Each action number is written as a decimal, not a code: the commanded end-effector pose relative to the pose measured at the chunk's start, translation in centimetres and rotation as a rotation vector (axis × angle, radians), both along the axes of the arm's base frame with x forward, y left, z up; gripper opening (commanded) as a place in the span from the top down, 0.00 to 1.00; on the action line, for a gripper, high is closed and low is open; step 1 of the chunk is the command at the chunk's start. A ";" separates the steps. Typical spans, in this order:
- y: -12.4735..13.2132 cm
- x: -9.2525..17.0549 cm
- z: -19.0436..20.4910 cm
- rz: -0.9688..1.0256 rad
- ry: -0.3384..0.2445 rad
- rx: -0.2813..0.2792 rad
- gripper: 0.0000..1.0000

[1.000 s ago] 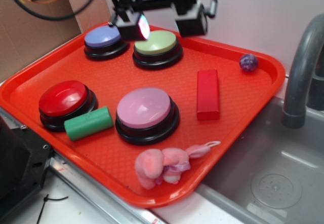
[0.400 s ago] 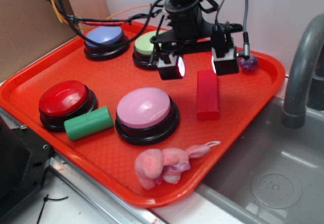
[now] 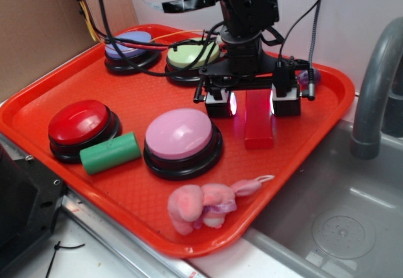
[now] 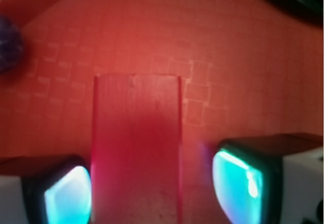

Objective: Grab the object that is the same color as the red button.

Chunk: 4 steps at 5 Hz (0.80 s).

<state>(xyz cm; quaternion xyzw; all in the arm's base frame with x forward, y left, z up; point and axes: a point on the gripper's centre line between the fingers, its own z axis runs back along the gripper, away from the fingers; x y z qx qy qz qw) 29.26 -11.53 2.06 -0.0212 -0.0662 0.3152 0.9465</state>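
The gripper (image 3: 252,105) is hanging low over the far end of the block (image 3: 259,127), its jaws spread wide with one glowing pad (image 3: 233,104) on each side of the block and neither clearly touching it; in the wrist view the left pad (image 4: 68,196) is sitting just beside the block (image 4: 136,148) while the right pad (image 4: 238,186) is standing apart from it, with bare tray showing between. The block is lying flat on the right half of the tray (image 3: 38,102), a smooth, flat-sided, elongated red slab with crisp edges, to the right of the pink button (image 3: 181,134). The tray is a rounded-corner red plastic sheet with a fine grid texture (image 4: 228,57). The red button (image 3: 80,121) is sitting near the tray's left edge, a glossy dome on a black base, with a matte green cylinder (image 3: 109,153) lying just in front of it. A blue button (image 3: 129,47) and a green button (image 3: 189,55) are standing at the back, partly behind cables. A soft pink plush (image 3: 204,204) is lying at the near rim, and a small purple ball (image 4: 9,45) is resting near the far right corner. No writing is showing anywhere. Compared with a moment ago, the gripper has been moving forward and down, from behind the block's far end to straddling it, while everything on the tray is lying where it was
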 end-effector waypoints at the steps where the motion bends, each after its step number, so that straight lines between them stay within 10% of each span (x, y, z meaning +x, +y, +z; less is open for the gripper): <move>1: 0.3 0.7 0.8 0.019 -0.026 -0.009 1.00; 4: 2.8 0.3 10.8 -0.414 -0.017 0.002 1.00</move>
